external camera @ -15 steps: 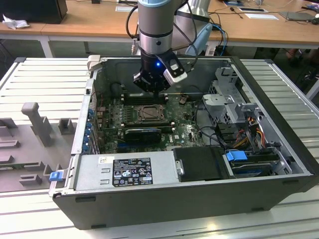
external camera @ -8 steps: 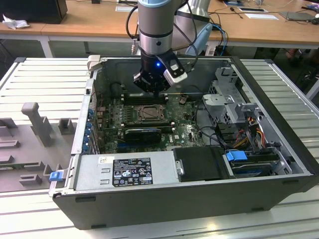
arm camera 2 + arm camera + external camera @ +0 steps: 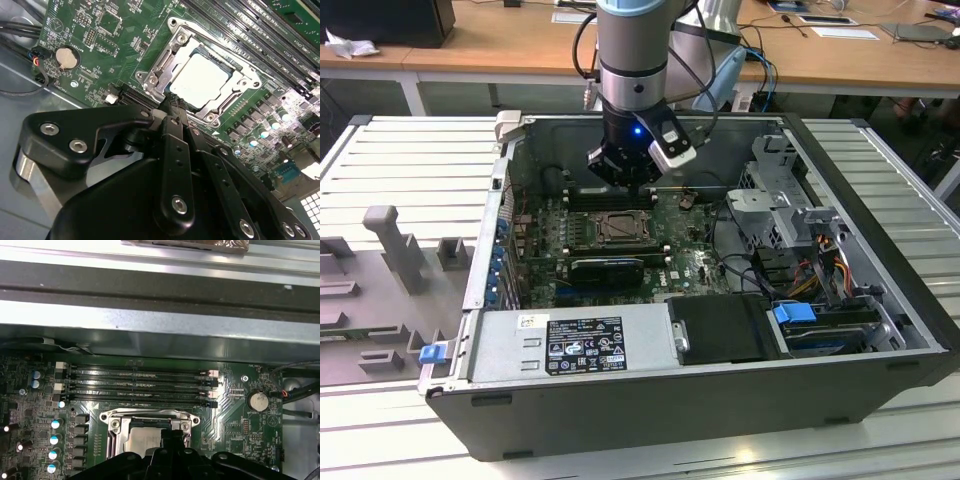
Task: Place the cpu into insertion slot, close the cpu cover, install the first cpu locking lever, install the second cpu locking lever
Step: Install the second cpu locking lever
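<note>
Inside the open case (image 3: pixel 880 375) on the slatted tabletop (image 3: pixel 400 160), the arm reaches down over the green board (image 3: pixel 685 265), its claw (image 3: pixel 630 183) hanging just above the far edge of the slot (image 3: pixel 620 228). In the second wrist view the claw's (image 3: pixel 174 107) two black fingers (image 3: pixel 176 150) sit pressed together with nothing between them, their tips touching or just over the slot's (image 3: pixel 150 80) metal rim. The cpu (image 3: pixel 200 79), pale and square, lies flat in the slot, and the cover (image 3: pixel 235 95) lies closed over it, framing the chip through its cut-out. In the first wrist view the cpu (image 3: pixel 142 440) shows partly behind the claw (image 3: pixel 172 436), with the cover (image 3: pixel 115 422) around it and four long black memory slots (image 3: pixel 137 387) just beyond. A coin battery (image 3: pixel 258 400) sits on the board to one side. On the exterior view's left, grey fixture blocks (image 3: pixel 395 245) stand on the tabletop, right beside the case. Whether the levers are latched I cannot tell.
</note>
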Available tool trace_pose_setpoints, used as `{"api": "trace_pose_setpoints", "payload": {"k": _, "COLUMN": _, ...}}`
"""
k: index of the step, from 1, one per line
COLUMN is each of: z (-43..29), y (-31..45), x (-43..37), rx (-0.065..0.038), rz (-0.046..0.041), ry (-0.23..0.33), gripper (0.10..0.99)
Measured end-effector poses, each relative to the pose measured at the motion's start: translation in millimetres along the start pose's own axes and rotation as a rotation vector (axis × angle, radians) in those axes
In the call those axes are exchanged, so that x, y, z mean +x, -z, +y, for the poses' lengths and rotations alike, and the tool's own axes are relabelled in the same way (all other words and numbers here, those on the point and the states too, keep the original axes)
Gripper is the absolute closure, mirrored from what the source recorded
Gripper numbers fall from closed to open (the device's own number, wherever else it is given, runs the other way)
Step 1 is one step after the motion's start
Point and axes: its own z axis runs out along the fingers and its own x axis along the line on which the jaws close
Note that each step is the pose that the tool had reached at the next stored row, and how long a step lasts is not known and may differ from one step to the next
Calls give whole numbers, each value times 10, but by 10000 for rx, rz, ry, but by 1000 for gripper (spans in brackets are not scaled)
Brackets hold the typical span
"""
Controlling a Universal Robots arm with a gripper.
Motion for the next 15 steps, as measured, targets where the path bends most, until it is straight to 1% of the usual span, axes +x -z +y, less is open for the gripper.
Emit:
{"api": "trace_pose_setpoints", "payload": {"k": 7, "z": -26, "y": 3, "x": 1, "rx": 1, "rz": 1, "ry": 0, "gripper": 980}}
{"api": "trace_pose_setpoints", "payload": {"k": 13, "z": -62, "y": 6, "x": 3, "rx": 0, "rz": 1, "ry": 0, "gripper": 980}}
{"api": "trace_pose_setpoints", "payload": {"k": 15, "z": -67, "y": 17, "x": 3, "rx": 3, "rz": 2, "ry": -2, "gripper": 980}}
